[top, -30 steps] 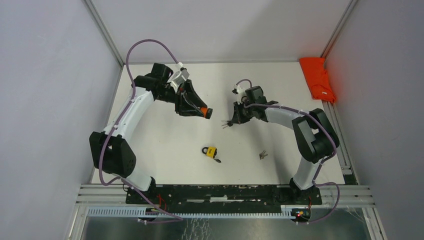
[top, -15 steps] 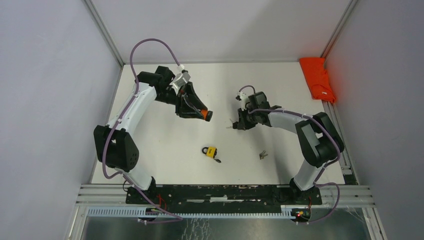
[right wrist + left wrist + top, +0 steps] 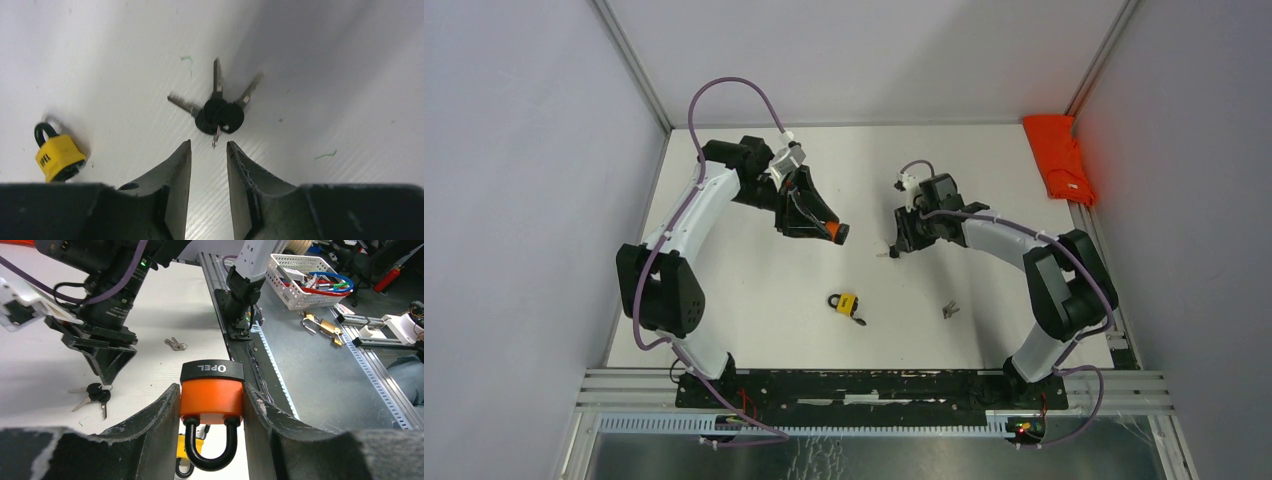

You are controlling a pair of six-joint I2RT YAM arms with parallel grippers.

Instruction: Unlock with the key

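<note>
**Left pinching the orange lock, right spread over the keys**

White table (image 3: 754,300) is carrying everything. My left arm (image 3: 689,210) is reaching over its far left part. My right arm (image 3: 1004,235) is curving in from the right. The 2 wrists are facing each other across the middle. An orange cloth (image 3: 1060,155) is lying bunched at the far right corner, well apart from the work.

My left gripper (image 3: 211,392) is pinching the orange padlock (image 3: 212,407) by its 2 sides and holding it up off the table. The lock's black cap is pointing away from my wrist and the shackle is pointing back toward it.

My right gripper (image 3: 209,146) is pointing down at the table, its 2 fingers (image 3: 175,170) standing apart and gripping nothing. The black-headed keys (image 3: 218,116) are lying flat on the table just past those fingertips, with 3 blades fanning out.

A yellow padlock (image 3: 847,303) is lying on the table nearer the bases, between the 2 arms and apart from the black-headed keys. A small silver key bunch (image 3: 949,310) is lying to its right, well apart from both grippers.
</note>
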